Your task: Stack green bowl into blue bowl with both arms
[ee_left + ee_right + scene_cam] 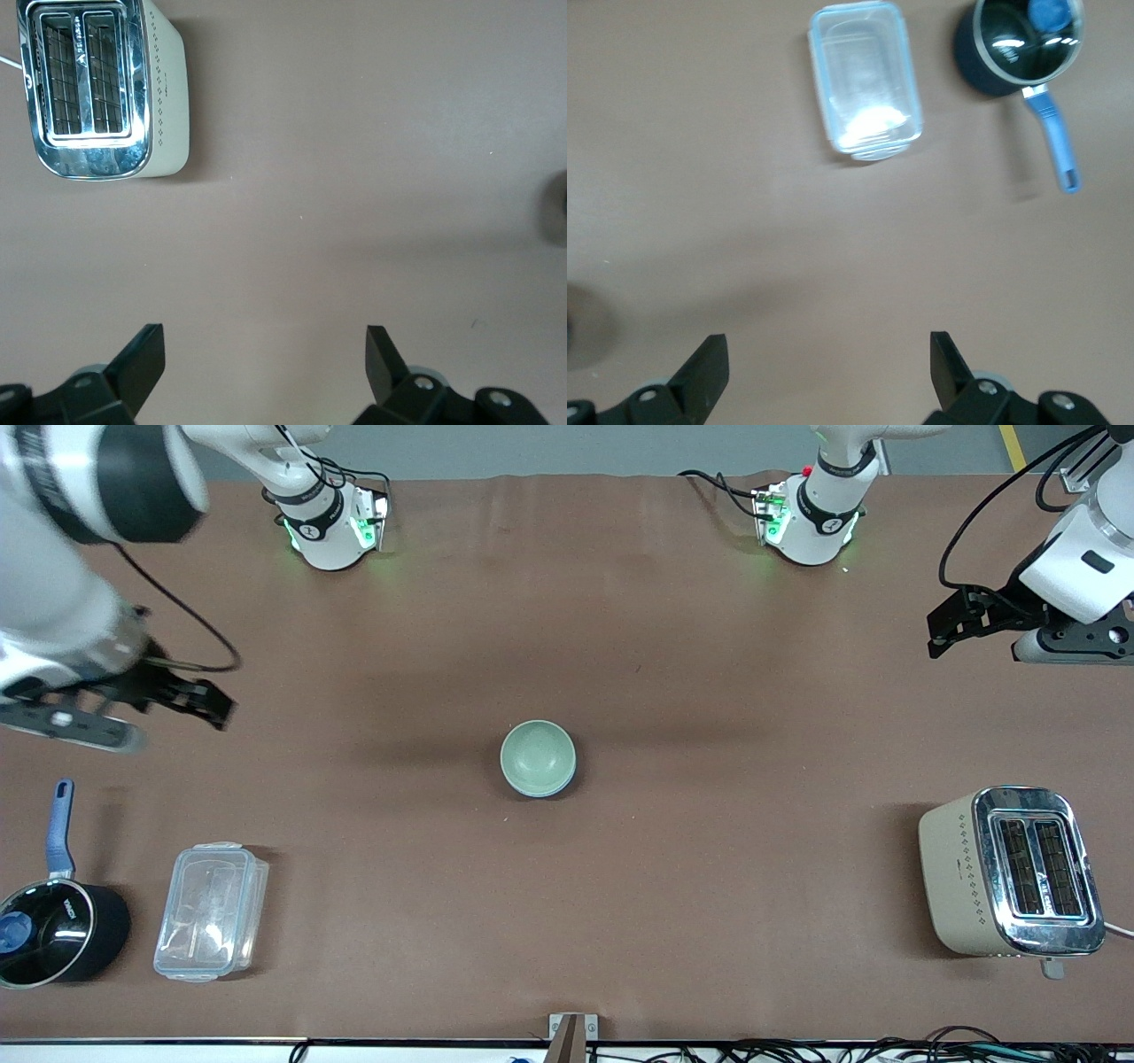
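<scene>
The green bowl (pixel 537 756) sits upright in the middle of the table, nested in the blue bowl (pixel 568 780), of which only a thin edge shows round its lower side. My left gripper (pixel 950 625) is open and empty in the air over bare table at the left arm's end; its wrist view (pixel 266 343) shows only table between the fingers. My right gripper (pixel 209 705) is open and empty in the air over bare table at the right arm's end, and its wrist view (pixel 828 350) shows the same. Both grippers are well apart from the bowls.
A cream and chrome toaster (pixel 1010 872) (pixel 97 88) stands near the front camera at the left arm's end. A clear plastic lidded container (pixel 211 911) (pixel 864 80) and a black saucepan with a blue handle (pixel 53 930) (pixel 1019 44) lie near the front camera at the right arm's end.
</scene>
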`<act>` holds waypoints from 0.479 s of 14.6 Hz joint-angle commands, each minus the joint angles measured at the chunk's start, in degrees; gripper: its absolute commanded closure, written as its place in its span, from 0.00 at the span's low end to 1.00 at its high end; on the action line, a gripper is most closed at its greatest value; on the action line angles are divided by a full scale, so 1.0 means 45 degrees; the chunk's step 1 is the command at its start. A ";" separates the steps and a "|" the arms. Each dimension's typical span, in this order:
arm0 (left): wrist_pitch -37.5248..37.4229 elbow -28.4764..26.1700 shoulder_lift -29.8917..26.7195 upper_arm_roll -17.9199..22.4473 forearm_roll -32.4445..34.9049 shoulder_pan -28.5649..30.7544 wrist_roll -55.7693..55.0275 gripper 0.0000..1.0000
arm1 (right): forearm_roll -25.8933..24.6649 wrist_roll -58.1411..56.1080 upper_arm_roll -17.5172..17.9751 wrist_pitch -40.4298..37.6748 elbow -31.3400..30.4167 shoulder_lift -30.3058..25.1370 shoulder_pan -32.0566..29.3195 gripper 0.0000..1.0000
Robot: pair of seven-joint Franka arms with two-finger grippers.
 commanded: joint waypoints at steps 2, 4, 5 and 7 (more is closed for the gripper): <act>0.0034 0.0192 -0.0152 -0.0145 0.0026 0.0220 0.0088 0.00 | 0.0760 -0.2519 -0.2253 -0.0298 0.0502 -0.1065 0.0501 0.00; 0.0034 0.0213 -0.0152 -0.0145 0.0045 0.0239 0.0088 0.00 | 0.0914 -0.2935 -0.2513 -0.1561 0.1657 -0.0948 0.0368 0.00; 0.0034 0.0213 -0.0152 -0.0126 0.0046 0.0239 0.0107 0.00 | 0.1148 -0.2878 -0.2493 -0.1800 0.1816 -0.0928 0.0347 0.00; 0.0015 0.0213 -0.0152 -0.0067 0.0046 0.0239 0.0107 0.00 | 0.1326 -0.2936 -0.2532 -0.1803 0.1759 -0.0928 0.0346 0.00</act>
